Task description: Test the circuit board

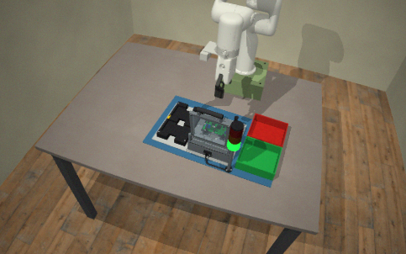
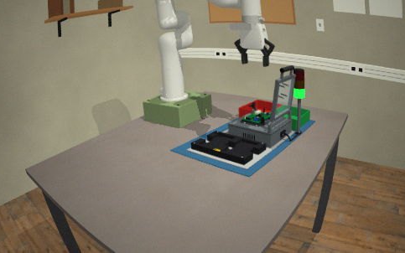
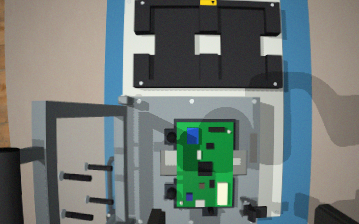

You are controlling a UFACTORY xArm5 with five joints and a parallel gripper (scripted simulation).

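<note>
The green circuit board [image 1: 214, 127] [image 2: 256, 118] [image 3: 217, 155] lies flat, component side up, in the grey tester [image 1: 206, 145] [image 2: 256, 131] [image 3: 150, 112]. Its white connector [image 3: 222, 194] is at the end near a lone black post [image 3: 210, 211]. The lid [image 1: 192, 122] [image 2: 276, 98] [image 3: 85, 110] stands open, about upright. The signal light [image 1: 234, 145] [image 2: 299, 93] glows green. The black hook [image 3: 255, 211] stands at the side opposite the lid. My gripper [image 1: 218, 94] [image 2: 255, 64] [image 3: 243, 216] is open and empty, well above the tester. Whether the pins pass through the holes is too small to tell.
The black tray [image 2: 229, 152] [image 3: 175, 45] beside the tester holds no board. The green bin [image 1: 256, 170] [image 2: 304, 119] and red bin [image 1: 273, 119] [image 2: 256, 105] stand side by side beyond the tester. The raised lid handle [image 1: 208, 113] [image 2: 288, 69] [image 3: 5, 185] sticks up.
</note>
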